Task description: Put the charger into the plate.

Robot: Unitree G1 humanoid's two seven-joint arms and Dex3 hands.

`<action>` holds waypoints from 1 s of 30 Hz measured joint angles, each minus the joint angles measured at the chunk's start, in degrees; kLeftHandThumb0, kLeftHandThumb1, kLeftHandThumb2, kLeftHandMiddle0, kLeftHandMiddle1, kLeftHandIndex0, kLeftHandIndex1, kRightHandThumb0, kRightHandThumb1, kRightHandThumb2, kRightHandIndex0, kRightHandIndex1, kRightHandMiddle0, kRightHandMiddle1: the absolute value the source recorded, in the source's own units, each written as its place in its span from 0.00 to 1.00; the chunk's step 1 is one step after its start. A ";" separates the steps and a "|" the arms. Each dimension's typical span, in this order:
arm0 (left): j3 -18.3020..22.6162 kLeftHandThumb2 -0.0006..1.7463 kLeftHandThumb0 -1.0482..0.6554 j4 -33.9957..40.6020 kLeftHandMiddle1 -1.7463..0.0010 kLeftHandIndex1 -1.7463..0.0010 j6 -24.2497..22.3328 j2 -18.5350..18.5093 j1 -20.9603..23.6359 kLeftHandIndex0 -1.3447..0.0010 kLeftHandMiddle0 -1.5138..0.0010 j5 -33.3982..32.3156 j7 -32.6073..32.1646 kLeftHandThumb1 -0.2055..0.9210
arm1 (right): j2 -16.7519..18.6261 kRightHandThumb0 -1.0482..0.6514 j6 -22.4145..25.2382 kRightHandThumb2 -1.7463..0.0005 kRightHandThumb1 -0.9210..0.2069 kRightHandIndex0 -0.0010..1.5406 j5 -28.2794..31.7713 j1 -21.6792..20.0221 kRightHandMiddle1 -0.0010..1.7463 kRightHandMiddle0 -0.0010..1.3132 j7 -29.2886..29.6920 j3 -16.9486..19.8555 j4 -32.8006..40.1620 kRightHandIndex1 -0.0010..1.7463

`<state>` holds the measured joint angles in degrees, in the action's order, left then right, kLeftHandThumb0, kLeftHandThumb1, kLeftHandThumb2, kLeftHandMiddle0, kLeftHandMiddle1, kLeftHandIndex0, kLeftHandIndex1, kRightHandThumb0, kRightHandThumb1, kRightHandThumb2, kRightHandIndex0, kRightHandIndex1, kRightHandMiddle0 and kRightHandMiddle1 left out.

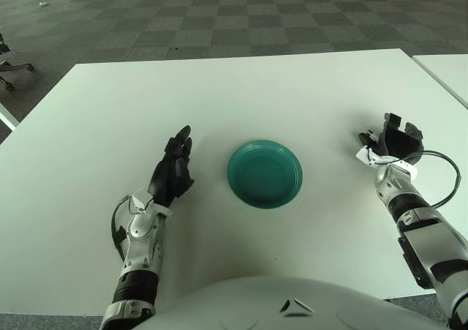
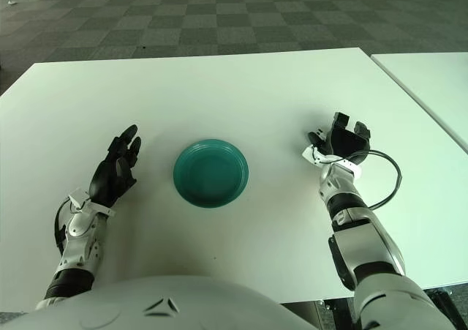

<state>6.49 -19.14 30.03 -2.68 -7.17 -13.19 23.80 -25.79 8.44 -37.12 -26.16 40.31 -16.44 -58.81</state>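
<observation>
Left robot hand (image 1: 173, 173) shows in the lower left of the left eye view, fingers spread and holding nothing, beside the teal plate (image 1: 264, 173) at the frame's centre on the white bench (image 1: 241, 96). Right robot hand (image 1: 391, 141) sits at the right edge.

In the right eye view, the right robot hand is at centre right, its fingers curled around the small dark charger; the black cable (image 2: 384, 180) loops beside its wrist.

An office-like room, seen from where I stand.
I face a plain white table (image 1: 241, 88) on grey checkered carpet tiles (image 1: 241, 12), a wheeled chair base (image 1: 11, 70) at my left.
</observation>
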 measured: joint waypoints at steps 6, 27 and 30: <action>0.20 0.59 0.06 0.79 0.99 0.69 -0.29 0.24 -0.30 1.00 0.91 0.00 -0.02 1.00 | 0.37 0.08 2.30 0.59 0.00 0.19 -0.02 2.50 0.31 0.00 0.75 0.01 4.53 0.01; 0.25 0.59 0.06 1.38 0.99 0.69 -1.65 0.64 0.04 1.00 0.91 0.14 -0.59 1.00 | -0.27 0.21 -2.47 0.71 0.00 0.34 0.16 1.88 0.53 0.01 4.91 0.38 -2.24 0.07; 0.23 0.59 0.06 1.28 1.00 0.69 -1.84 0.72 0.07 1.00 0.91 0.14 -0.64 1.00 | -0.42 0.23 -3.12 0.73 0.00 0.29 -0.11 1.62 0.66 0.06 5.78 0.00 -3.30 0.40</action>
<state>6.72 -17.86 28.19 -1.96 -7.10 -13.05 23.16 -26.21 5.33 -37.23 -24.54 46.09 -16.45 -62.11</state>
